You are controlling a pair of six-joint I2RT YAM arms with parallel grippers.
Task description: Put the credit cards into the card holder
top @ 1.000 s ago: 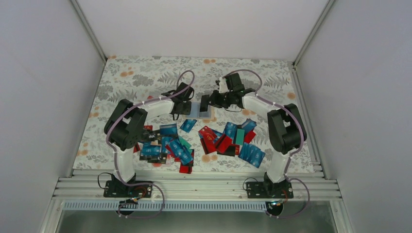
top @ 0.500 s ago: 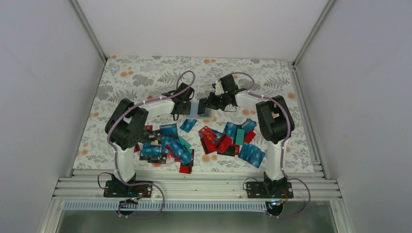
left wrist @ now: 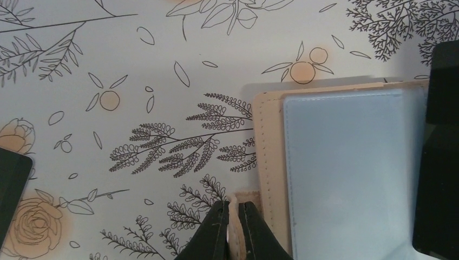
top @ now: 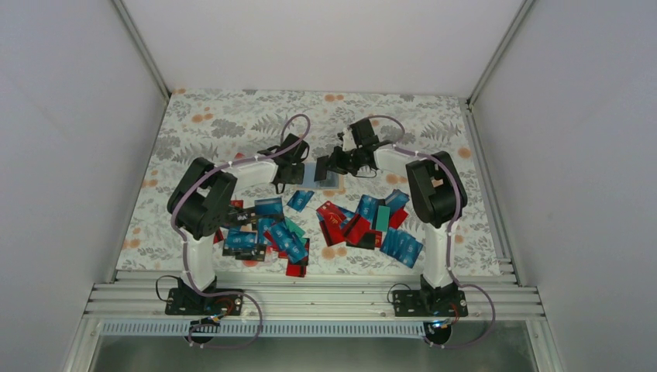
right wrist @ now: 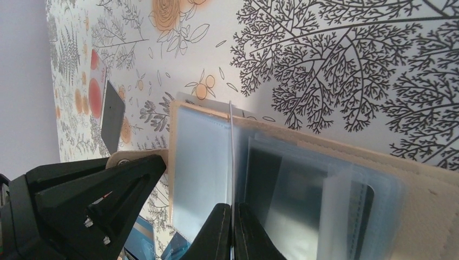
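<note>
The card holder (top: 320, 175) lies open on the flowered cloth, beige with pale plastic sleeves (left wrist: 346, 173). At the holder's left edge, my left gripper (left wrist: 234, 215) is shut on a small beige tab (left wrist: 246, 196). My right gripper (right wrist: 231, 215) is shut on a dark card and holds it upright. In the top view the two grippers, left (top: 297, 173) and right (top: 329, 164), meet at the holder. The credit cards (top: 273, 232), blue, red, black and teal, lie scattered nearer the arm bases. A second cluster of cards (top: 364, 221) lies to the right.
A dark card (left wrist: 11, 181) shows at the left edge of the left wrist view. Blue cards (right wrist: 149, 238) lie just below the holder in the right wrist view. White walls surround the cloth, and a metal rail (top: 310, 298) runs along the near edge.
My left gripper has closed onto the holder's tab. The right arm's elbow has swung inward and its gripper has shifted slightly left, still pinching the dark card.
</note>
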